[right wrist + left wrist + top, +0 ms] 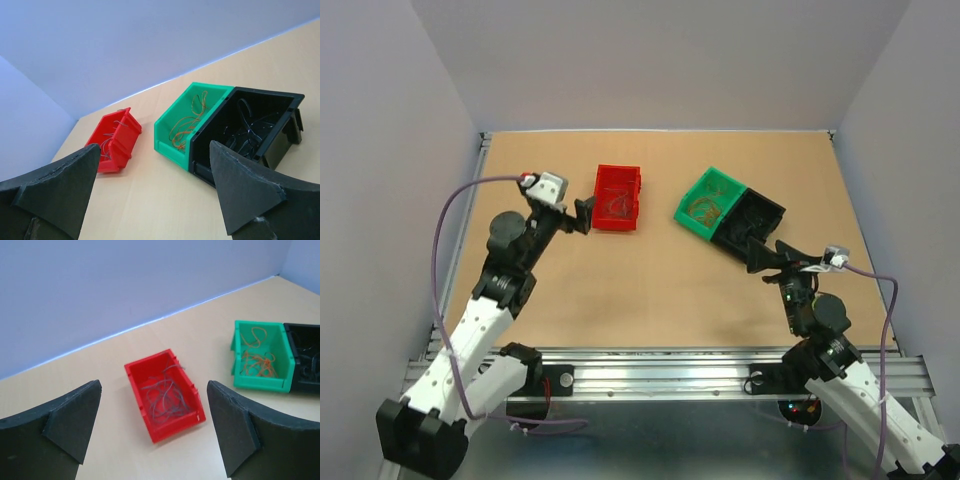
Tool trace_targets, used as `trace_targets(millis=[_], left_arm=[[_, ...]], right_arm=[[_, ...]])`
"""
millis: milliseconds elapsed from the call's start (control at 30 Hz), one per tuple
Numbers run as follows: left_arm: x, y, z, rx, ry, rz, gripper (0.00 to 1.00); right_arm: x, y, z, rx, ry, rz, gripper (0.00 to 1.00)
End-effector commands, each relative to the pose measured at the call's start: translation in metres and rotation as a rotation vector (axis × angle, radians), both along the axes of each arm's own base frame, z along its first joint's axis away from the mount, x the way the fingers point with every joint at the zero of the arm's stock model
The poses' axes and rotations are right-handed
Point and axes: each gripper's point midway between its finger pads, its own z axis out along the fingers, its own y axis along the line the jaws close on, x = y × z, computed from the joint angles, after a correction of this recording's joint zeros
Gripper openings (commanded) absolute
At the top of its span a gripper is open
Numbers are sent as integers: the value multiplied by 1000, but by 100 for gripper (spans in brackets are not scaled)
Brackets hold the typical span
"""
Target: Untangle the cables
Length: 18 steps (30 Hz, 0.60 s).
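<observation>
Three bins [177, 430] of cables [261, 365], all well inside the table [640, 290] edges.

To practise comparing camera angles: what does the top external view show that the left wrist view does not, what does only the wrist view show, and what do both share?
Only the top external view shows the left arm and right arm, their lilac cables and the metal rail in front of the table. Only the left wrist view shows wire colours clearly: grey wires in the red bin, orange wires in the green bin. Both show those bins, the black bin, the table and the open left pincer.
</observation>
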Motion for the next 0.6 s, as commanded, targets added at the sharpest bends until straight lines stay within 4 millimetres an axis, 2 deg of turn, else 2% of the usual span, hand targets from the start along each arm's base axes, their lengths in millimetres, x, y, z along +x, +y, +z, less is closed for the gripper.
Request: trace_targets(millis=[0, 67, 133, 200, 400, 567], left_arm=[[-30, 32, 3, -47, -98, 89, 99], [-53, 39, -1, -36, -151, 78, 99], [-63, 42, -5, -31, -179, 70, 99], [-73, 40, -17, -15, -201, 44, 99], [-70, 40, -51, 59, -187, 41, 99], [-64, 34, -62, 86, -153, 15, 99]], right_arm=[[-3, 0, -8, -52, 36, 13, 95], [-5, 1, -5, -58, 42, 22, 95], [-6, 4, -8, -74, 62, 37, 95], [-7, 4, -7, -79, 66, 45, 95], [-7, 5, -9, -86, 68, 49, 95], [-6, 5, -10, -95, 77, 44, 93]])
